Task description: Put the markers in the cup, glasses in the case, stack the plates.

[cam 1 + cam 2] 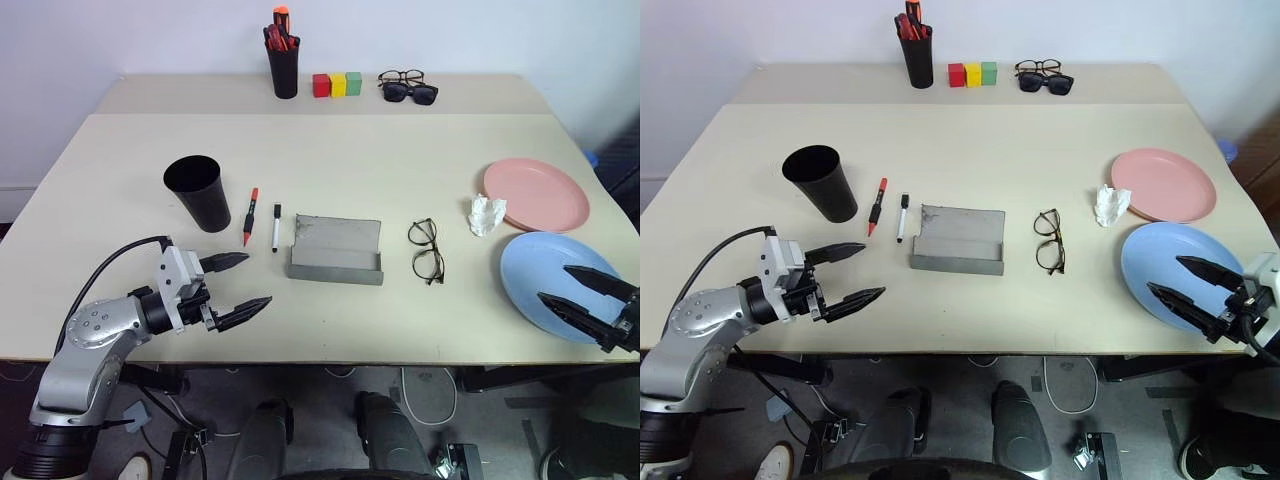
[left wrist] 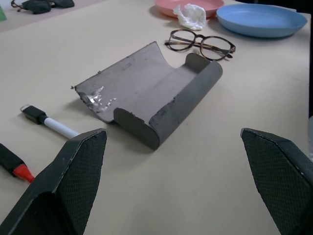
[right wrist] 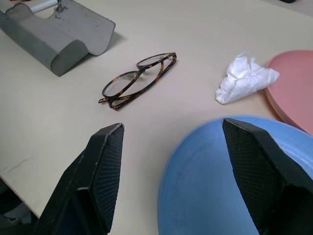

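Note:
The red marker (image 1: 249,216) and the white marker (image 1: 276,227) lie side by side between the black cup (image 1: 199,192) and the open grey case (image 1: 335,250). Thin-framed glasses (image 1: 426,250) rest folded to the right of the case. At the right, the pink plate (image 1: 536,193) sits behind the blue plate (image 1: 555,283). My left gripper (image 1: 238,287) hovers open near the front edge, in front of the cup and markers, holding nothing. My right gripper (image 1: 577,292) is open over the blue plate's near right part; whether it touches the plate I cannot tell.
A crumpled white tissue (image 1: 486,215) lies against the pink plate's left rim. At the back stand a black pen holder with red and orange pens (image 1: 283,60), three coloured blocks (image 1: 337,84), spectacles and sunglasses (image 1: 408,87).

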Motion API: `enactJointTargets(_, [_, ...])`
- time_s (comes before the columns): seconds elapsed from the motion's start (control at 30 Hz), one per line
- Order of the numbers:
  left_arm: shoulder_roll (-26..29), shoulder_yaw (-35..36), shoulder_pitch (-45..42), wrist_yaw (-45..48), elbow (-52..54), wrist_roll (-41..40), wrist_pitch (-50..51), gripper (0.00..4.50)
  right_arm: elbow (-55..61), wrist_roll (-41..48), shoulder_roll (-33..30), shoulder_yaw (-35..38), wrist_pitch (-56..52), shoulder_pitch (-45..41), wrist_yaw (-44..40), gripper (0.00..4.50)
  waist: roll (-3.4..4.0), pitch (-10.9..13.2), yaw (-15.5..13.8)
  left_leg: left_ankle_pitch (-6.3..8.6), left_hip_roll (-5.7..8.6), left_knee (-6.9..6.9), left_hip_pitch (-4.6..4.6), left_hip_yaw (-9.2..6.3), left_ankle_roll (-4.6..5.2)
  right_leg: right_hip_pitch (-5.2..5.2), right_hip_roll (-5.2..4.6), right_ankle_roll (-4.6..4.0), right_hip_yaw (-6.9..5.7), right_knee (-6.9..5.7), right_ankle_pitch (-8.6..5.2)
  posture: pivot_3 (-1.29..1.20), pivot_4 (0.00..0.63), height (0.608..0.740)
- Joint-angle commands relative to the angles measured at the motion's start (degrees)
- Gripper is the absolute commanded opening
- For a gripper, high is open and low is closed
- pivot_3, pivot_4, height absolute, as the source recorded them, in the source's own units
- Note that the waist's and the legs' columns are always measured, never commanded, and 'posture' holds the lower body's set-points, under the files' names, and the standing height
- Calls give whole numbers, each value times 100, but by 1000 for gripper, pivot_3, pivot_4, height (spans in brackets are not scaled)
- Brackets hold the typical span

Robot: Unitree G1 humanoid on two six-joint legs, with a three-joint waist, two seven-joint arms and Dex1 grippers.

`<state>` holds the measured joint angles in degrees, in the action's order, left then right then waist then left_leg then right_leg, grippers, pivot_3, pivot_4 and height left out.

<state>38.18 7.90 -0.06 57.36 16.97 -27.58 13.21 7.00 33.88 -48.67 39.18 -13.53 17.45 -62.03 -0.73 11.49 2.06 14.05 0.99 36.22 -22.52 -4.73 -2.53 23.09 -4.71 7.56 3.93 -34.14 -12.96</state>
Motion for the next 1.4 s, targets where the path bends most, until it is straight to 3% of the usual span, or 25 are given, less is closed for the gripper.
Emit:
enactJointTargets(0.03, [116,41,43,35,183,-53,46,4500,-20,-24,-122,236,100,-72,-27,3239,0,0,0,0,0,0,0,0,0,0,0,0,0,0,0,0,150,740])
enactJointTargets(0.5, [48,3,9,-71,173,22,-69,4500,-110,-177,-32,121,191,-237,-7,3239,0,0,-1,0,0,1,2,1,0,-1,1,0,1,-6,1,0,150,740])
enactJointTargets(0.73, [-244,-52,-39,-588,446,-141,329,4500,-212,-416,-15,-139,492,-465,-2,3239,0,0,7,-1,0,2,3,1,0,-1,1,1,1,-8,1,0,150,740])
enactJointTargets(0.9, [-931,20,-534,-2317,1072,-559,1843,4500,-164,-374,-7,-541,528,-1041,36,3239,-1,0,2,-1,0,17,6,-1,1,-6,1,4,1,-23,3,0,150,740])
enactJointTargets(1.07, [-1807,-37,-1592,-4269,1304,-663,3598,4500,-61,-282,36,-1121,406,-1713,-15,3239,-2,1,-1,-1,3,56,14,-9,1,-26,6,17,0,-46,-1,0,150,740])
enactJointTargets(1.23, [-2640,154,-2848,-5707,739,-457,5174,4500,-77,-289,130,-1739,389,-2344,-86,3239,-8,4,-1,-1,9,86,10,-12,1,-37,5,46,0,-47,2,0,150,740])
enactJointTargets(1.4, [-2774,86,-3601,-6329,-100,48,6042,4500,-236,-254,201,-2029,329,-2835,-71,3239,-8,4,38,-1,11,74,11,-13,0,-32,6,51,0,-49,21,0,150,740])
